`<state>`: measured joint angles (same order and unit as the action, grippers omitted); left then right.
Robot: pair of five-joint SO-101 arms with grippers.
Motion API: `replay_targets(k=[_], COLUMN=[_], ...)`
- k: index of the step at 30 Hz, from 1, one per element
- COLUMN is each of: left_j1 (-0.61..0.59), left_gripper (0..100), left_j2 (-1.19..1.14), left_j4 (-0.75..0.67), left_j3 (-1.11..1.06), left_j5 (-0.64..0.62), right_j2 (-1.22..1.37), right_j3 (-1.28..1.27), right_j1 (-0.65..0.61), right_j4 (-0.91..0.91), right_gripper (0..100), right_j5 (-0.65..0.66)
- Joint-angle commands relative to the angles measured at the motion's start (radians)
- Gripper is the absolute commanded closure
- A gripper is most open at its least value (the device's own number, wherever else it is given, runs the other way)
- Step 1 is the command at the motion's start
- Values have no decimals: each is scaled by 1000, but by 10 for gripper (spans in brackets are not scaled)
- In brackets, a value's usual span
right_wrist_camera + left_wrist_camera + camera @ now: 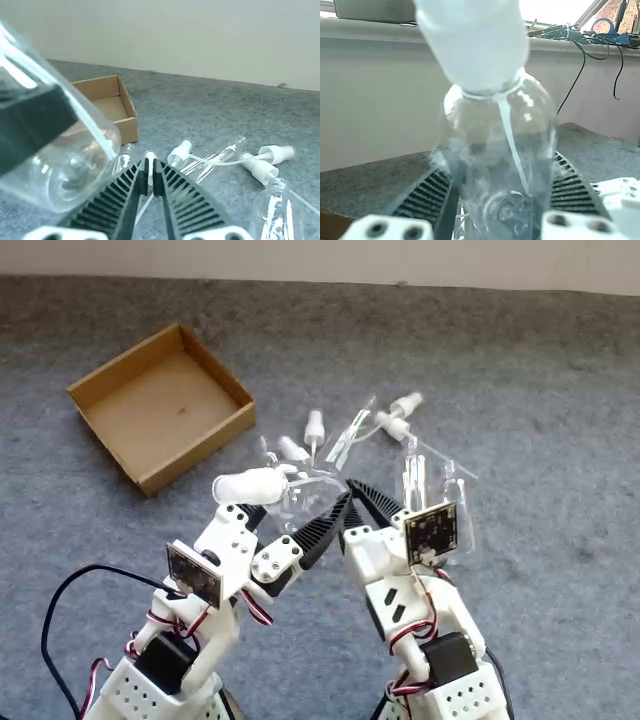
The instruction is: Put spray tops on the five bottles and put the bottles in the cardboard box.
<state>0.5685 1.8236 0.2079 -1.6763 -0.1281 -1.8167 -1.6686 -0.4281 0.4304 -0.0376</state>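
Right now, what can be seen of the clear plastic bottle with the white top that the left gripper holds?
The clear plastic bottle is see-through, has round shoulders and looks empty. A white spray top sits on its neck, and a thin white tube runs down inside. The left gripper clamps its body between black ribbed fingers. In the high view its top points toward the brown cardboard box.

path to cardboard box (160, 405): open | ahead: loose spray tops (315, 428) clutter
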Motion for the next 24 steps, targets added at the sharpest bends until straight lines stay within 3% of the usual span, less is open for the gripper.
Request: replay_targets(k=[1, 7, 17, 24], left_j1=[31, -7, -357, -481], left_gripper=[896, 896, 896, 896], left_j2=[-1, -1, -10, -12], left_j4=[34, 28, 37, 218], left_j3=[-19, -19, 44, 248], left_j5=[12, 12, 8, 12], right_j2=[-22, -22, -22, -22], right_j3=[-24, -27, -30, -38], right_j1=[22, 25, 22, 22], right_j4=[-5, -5, -5, -5], right_gripper=[987, 987, 987, 987], right_j5=[3, 3, 3, 3])
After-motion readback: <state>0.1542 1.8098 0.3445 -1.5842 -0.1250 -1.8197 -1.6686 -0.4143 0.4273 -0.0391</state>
